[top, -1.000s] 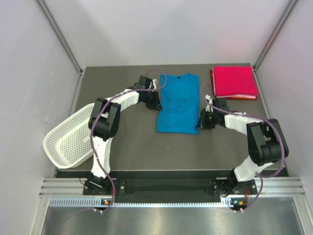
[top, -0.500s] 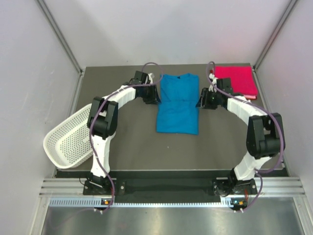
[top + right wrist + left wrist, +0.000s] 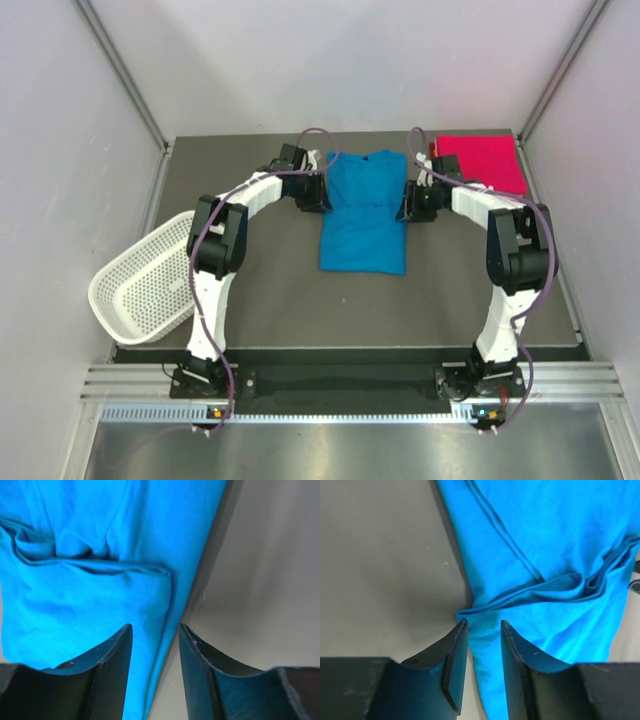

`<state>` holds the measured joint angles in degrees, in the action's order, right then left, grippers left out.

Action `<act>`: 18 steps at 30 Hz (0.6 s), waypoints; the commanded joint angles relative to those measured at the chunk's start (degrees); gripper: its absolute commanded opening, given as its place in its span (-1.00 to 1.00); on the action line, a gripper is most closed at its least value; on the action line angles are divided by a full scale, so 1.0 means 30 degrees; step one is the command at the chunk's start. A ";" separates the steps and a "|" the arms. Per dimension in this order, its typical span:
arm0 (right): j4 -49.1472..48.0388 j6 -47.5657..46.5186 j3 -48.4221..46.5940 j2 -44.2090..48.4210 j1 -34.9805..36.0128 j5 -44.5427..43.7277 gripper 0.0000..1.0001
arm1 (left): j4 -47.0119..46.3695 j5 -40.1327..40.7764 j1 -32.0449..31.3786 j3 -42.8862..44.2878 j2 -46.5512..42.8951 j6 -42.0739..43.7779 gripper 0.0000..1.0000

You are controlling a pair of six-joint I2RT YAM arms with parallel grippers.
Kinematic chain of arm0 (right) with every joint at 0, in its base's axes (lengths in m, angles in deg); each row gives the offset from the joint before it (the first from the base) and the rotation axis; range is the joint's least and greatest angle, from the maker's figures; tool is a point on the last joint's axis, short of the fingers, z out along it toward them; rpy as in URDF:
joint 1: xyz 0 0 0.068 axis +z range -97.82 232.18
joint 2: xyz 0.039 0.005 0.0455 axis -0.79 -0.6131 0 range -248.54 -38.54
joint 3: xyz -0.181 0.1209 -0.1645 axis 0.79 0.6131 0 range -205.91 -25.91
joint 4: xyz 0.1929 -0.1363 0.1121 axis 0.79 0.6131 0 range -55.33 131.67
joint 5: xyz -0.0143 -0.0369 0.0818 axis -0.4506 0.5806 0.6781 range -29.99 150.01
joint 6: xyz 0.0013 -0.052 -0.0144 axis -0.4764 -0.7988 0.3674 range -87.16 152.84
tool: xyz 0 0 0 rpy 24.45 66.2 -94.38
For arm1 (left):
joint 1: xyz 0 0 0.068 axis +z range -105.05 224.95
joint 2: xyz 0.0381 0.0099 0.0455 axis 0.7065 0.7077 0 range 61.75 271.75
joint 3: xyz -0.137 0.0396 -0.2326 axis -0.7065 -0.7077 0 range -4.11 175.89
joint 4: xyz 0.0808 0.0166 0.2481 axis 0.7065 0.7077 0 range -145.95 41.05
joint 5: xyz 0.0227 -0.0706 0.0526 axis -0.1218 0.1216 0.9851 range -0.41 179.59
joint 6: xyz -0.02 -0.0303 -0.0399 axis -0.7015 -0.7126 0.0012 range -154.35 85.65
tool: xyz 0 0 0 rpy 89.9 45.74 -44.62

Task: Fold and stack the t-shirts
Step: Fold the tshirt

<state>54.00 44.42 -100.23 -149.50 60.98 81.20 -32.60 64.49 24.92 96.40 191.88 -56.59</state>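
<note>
The blue t-shirt (image 3: 364,212) lies flat in the middle of the table, sides folded in, with a crosswise crease at mid-length. My left gripper (image 3: 318,198) is open at the shirt's left edge; in the left wrist view its jaws (image 3: 482,626) straddle that edge of the blue cloth (image 3: 555,555) by the crease. My right gripper (image 3: 405,205) is open at the shirt's right edge; in the right wrist view (image 3: 154,630) its jaws straddle the edge of the blue cloth (image 3: 90,565). The pink-red t-shirt (image 3: 480,166) lies folded at the back right.
A white mesh basket (image 3: 140,285) is tipped over the table's left edge. Grey walls close in the back and both sides. The dark table (image 3: 300,300) shows in front of the blue shirt.
My right gripper has moved from the shirt's lower right corner up along its right edge to the crease. My left gripper has shifted slightly at the left edge.
</note>
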 commanded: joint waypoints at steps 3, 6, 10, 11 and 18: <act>-0.0439 -0.0518 -0.1562 -0.0660 -0.0120 0.0437 -0.18 | 0.0710 0.1157 -0.0002 0.0715 -0.0660 0.0646 -0.23; -0.0497 -0.0489 -0.1826 -0.0924 -0.0120 0.0524 -0.19 | 0.1296 0.1890 -0.0002 0.0862 -0.0836 0.0587 -0.21; -0.0410 -0.0489 -0.2235 -0.1246 -0.0149 0.0554 -0.20 | 0.1444 0.1573 -0.0002 0.0979 -0.0807 0.0500 -0.19; -0.0409 -0.0518 -0.2266 -0.1363 -0.0149 0.0554 -0.20 | 0.1386 0.1455 -0.0002 0.0950 -0.0749 0.0470 -0.18; -0.0321 -0.0518 -0.2646 -0.1774 -0.0149 0.0583 -0.18 | 0.0976 0.0312 -0.0002 0.1301 0.0071 0.0177 -0.19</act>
<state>54.09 43.91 -105.37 -154.18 60.98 82.18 -29.25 67.50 24.92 97.49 191.90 -55.89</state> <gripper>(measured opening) 0.408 0.407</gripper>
